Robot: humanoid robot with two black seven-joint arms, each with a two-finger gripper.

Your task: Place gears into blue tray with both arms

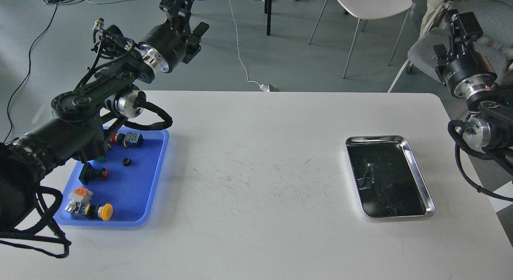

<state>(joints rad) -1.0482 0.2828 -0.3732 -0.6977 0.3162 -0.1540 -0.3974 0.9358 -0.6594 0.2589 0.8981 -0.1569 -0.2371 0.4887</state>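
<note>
one small black gear (pixel 126 161) lies flat in the blue tray (pixel 154 179), on bare blue floor near the tray's middle, apart from the other items there. the tray sits at the left side of the white table (pixel 256 232), partly hidden under the left arm. around the gear lie several push-button switches: one with a red part (pixel 128 138) toward the far end, a black one with red (pixel 94 173) just left of the gear, an orange and white one (pixel 80 195) nearer the front, and a yellow-capped one (pixel 102 212) at the near edge.

the left gripper (pixel 188 25) is raised well above the table beyond its far edge, away from the tray; its fingers are dark and seen at an angle, so i cannot tell whether they are spread or pressed together. the right gripper (pixel 461 25) is held high off the table's right side, and i cannot tell its finger state either.

a shiny steel tray (pixel 417 167) with a dark inside rests on the right part of the table, well apart from the blue tray. a white chair (pixel 370 5) stands on the floor behind.
</note>
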